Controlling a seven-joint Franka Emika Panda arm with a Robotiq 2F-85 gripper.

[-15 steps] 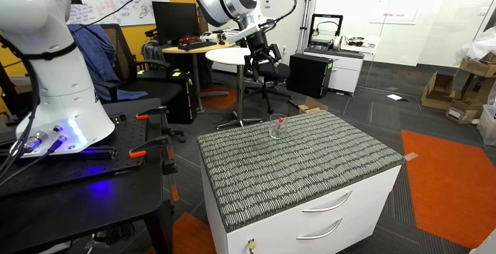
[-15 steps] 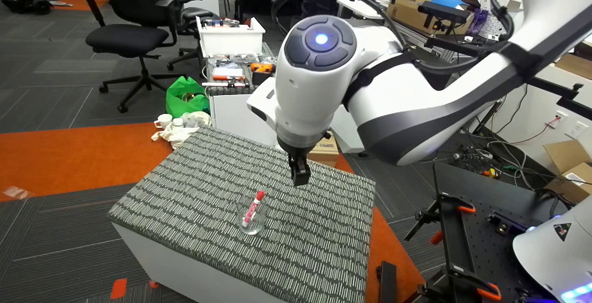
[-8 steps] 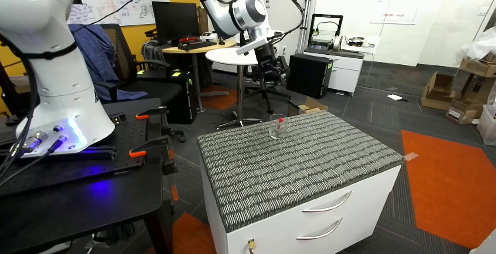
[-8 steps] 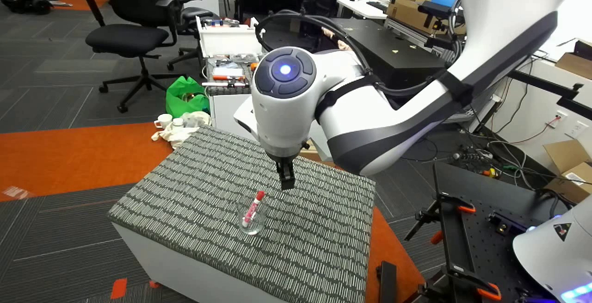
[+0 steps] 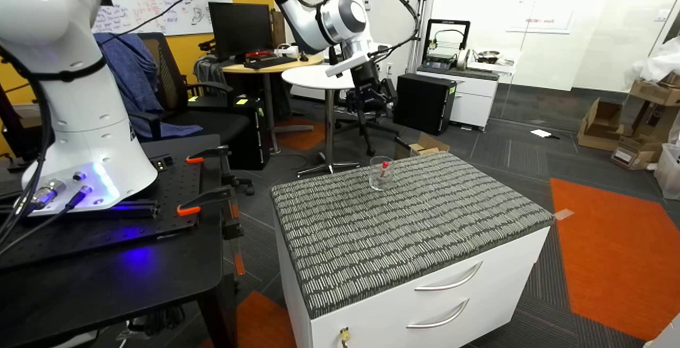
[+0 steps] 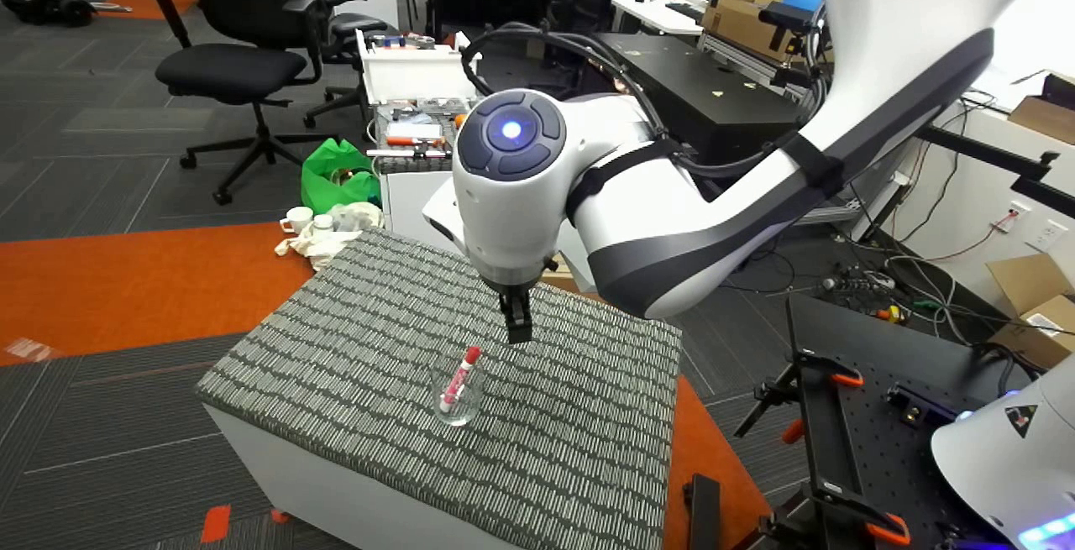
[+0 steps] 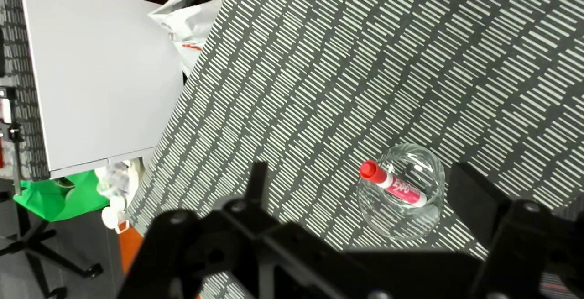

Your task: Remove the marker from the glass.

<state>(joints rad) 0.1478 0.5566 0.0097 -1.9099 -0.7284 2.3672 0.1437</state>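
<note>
I'm holding my gripper [image 7: 358, 179] spread wide above the mat [image 7: 319, 84], likely to fit around the marker [image 7: 393, 184], which is leaning red end up in the glass [image 7: 401, 222], off the middle toward one edge.

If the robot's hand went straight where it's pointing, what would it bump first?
Probably the grey striped mat, beside the glass; depth is unclear, so a finger might touch the glass first.
</note>
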